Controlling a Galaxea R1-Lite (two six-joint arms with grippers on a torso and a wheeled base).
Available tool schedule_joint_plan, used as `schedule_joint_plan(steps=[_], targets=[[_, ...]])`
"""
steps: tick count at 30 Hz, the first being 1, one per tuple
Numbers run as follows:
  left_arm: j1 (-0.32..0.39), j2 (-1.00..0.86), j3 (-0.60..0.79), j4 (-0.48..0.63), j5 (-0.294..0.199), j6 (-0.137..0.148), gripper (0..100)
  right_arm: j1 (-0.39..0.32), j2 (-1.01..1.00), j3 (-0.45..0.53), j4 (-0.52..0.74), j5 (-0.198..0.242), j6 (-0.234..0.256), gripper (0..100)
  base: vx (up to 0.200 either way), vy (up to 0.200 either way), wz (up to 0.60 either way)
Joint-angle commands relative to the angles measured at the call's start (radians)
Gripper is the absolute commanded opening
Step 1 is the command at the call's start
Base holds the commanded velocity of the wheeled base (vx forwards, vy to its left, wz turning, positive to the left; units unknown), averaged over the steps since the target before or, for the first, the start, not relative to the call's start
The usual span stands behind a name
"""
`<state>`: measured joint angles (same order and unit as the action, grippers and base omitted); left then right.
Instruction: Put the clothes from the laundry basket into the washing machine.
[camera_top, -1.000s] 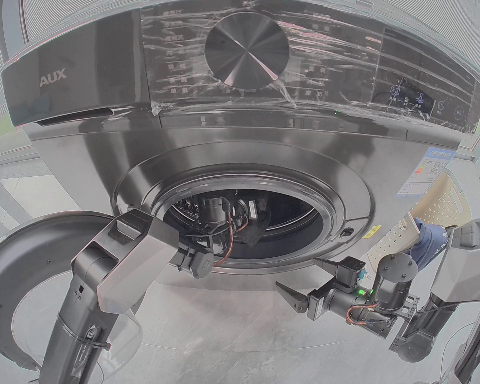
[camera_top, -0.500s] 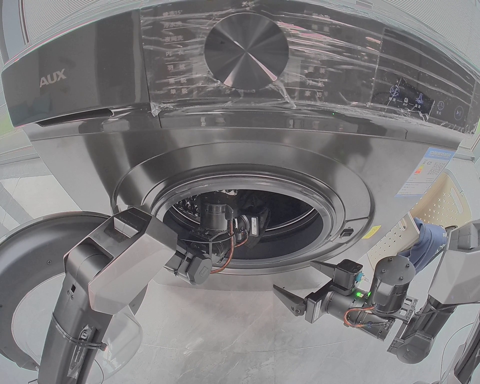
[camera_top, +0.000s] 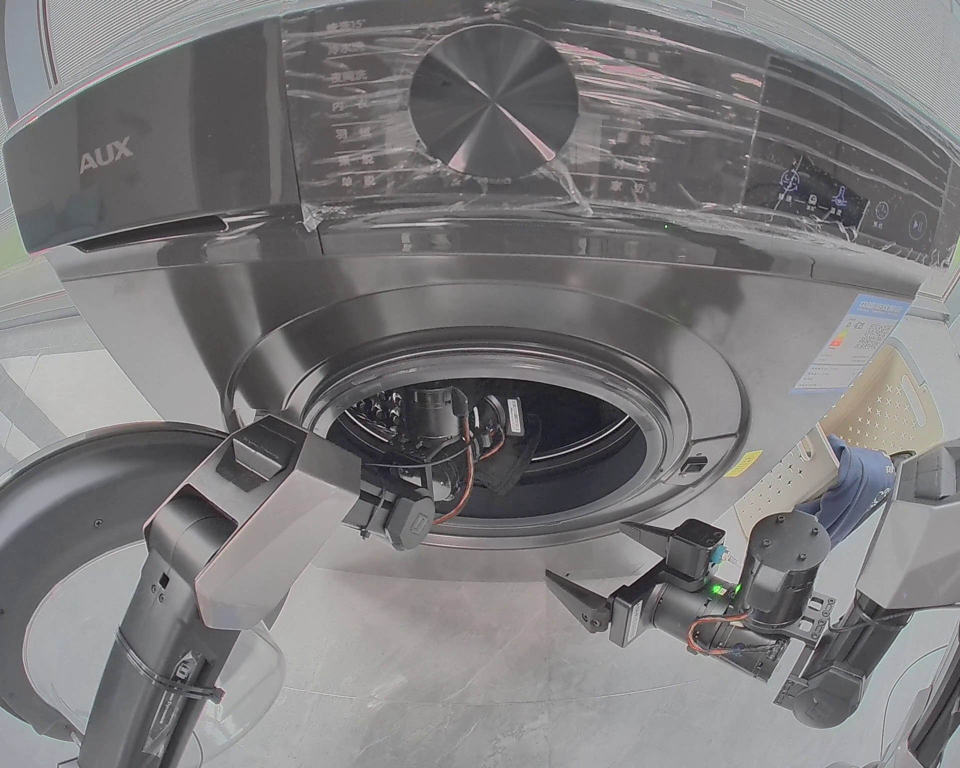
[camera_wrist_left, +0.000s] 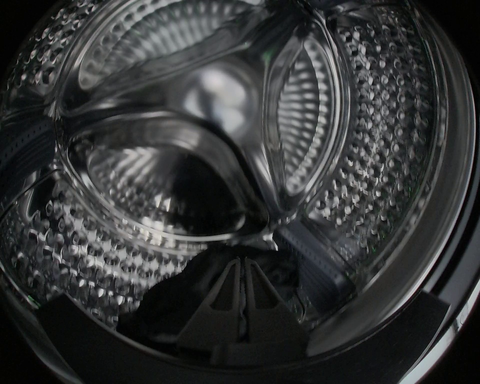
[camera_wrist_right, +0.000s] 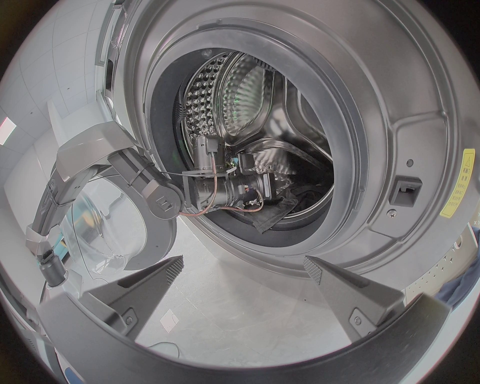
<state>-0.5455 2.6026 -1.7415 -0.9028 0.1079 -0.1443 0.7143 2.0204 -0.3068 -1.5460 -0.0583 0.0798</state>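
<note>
So, the dark garment (camera_wrist_right: 280, 212) sits right at the mouth of the drum (camera_wrist_left: 380, 150), draped over the lower lip of the opening and only partly down in the bottom. My left gripper (camera_wrist_left: 244, 262) is inside the opening with it. Its jaws are pressed together, and from the wrist view I judge they are pinching a fold of that cloth, though the dark fabric makes the nip hard to see. My right gripper (camera_top: 595, 555) hangs outside the washing machine (camera_top: 600, 300), below the opening, jaws spread wide and holding nothing. The door (camera_top: 60, 520) stands swung open on my left. Off to my right, the laundry basket (camera_top: 890, 400) has a blue garment (camera_top: 860, 485) hanging over its rim, so I count that piece as left to move. I cannot see into the basket for more. By my reckoning one piece is nearly delivered, needing only a release deeper in, and at least one more trip remains.
</note>
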Motion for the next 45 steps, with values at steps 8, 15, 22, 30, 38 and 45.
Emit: schedule_joint_plan(steps=[8, 15, 22, 30, 38, 45], targets=[[0.006, 0.120, -0.259, -0.050, 0.044, -0.001, 0, 0.001, 0.000, -0.002, 0.000, 0.000, 0.000, 100, 0.000, 0.000, 0.00], [0.003, 0.111, -0.259, -0.050, 0.059, -0.003, 0, -0.001, 0.001, 0.000, 0.000, 0.000, 0.000, 100, 0.000, 0.000, 0.00], [-0.027, -0.098, 0.011, -0.045, 0.065, -0.005, 100, -0.015, -0.008, 0.000, 0.000, 0.002, 0.000, 100, 0.000, 0.000, 0.00], [-0.068, -0.277, 0.427, -0.042, 0.036, 0.054, 100, -0.018, -0.005, 0.002, 0.000, 0.002, 0.000, 100, 0.000, 0.000, 0.00], [-0.067, -0.219, 0.505, -0.054, -0.014, 0.083, 100, -0.013, -0.003, 0.002, 0.000, 0.002, 0.000, 100, 0.000, 0.000, 0.00], [-0.056, -0.153, 0.468, -0.050, -0.051, 0.106, 100, -0.009, 0.000, 0.002, 0.000, 0.000, 0.000, 100, 0.000, 0.000, 0.00]])
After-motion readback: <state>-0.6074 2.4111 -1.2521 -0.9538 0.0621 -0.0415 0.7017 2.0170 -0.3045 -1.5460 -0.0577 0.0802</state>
